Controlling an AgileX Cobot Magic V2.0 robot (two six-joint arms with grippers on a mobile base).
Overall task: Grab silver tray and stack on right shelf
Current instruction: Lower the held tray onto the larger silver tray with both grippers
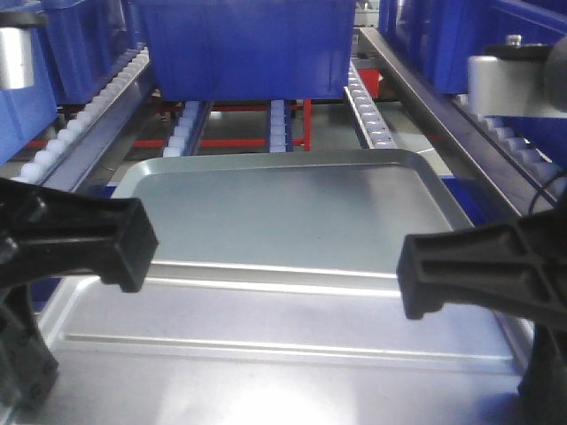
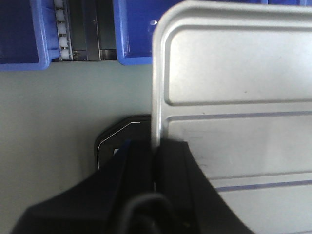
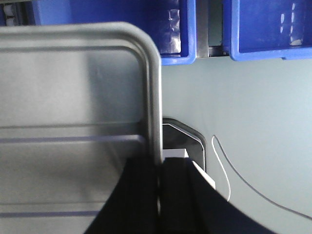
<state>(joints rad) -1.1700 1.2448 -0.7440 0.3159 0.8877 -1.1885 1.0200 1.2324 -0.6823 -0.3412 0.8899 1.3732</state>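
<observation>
In the front view the silver tray (image 1: 283,212) hangs level just before the shelf straight ahead. Thin and stiff, probably light but slick, it suits opposite-rim holds. The left wrist view shows the left gripper (image 2: 156,156) clamped on its left rim. The right wrist view shows the right gripper (image 3: 160,170) pinching the right rim of the shiny, round-cornered, ribbed tray.

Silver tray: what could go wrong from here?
The left end effector and right end effector each pinch only the thin rim of the silver tray, so it might slip or tilt. The blue crate sits just ahead on the shelf; the tray's front edge could bump it.
</observation>
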